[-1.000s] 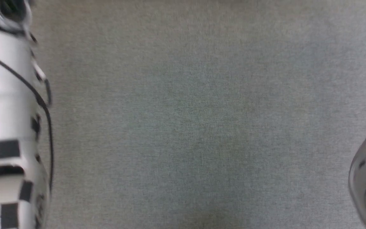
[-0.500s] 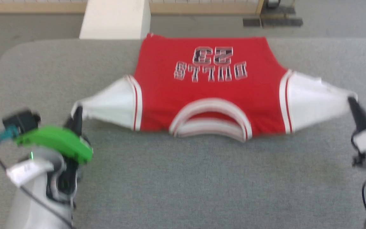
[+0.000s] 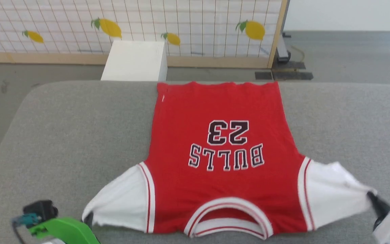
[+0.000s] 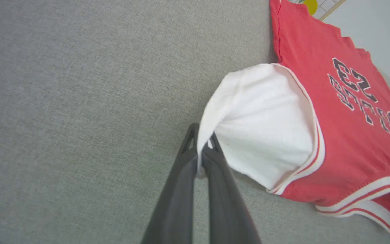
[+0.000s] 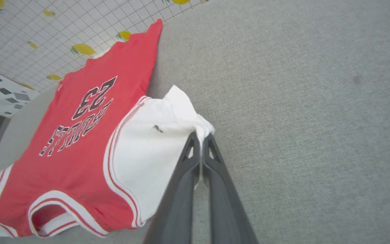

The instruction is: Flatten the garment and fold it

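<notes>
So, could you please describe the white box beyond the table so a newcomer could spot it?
Start at the grey table; past its far edge stands a screen printed with lemons. Before that screen, left of the hem of the red garment, sits the white box. It is plain and unmarked, unlike the patterned screen and printed garment.

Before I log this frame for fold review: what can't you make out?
The garment's underside: every view, hidden against the table.
The left gripper, head view: mostly cut off by bottom edge and green mount.
A dark speck on the sleeve, right wrist view: too small to identify.
</notes>
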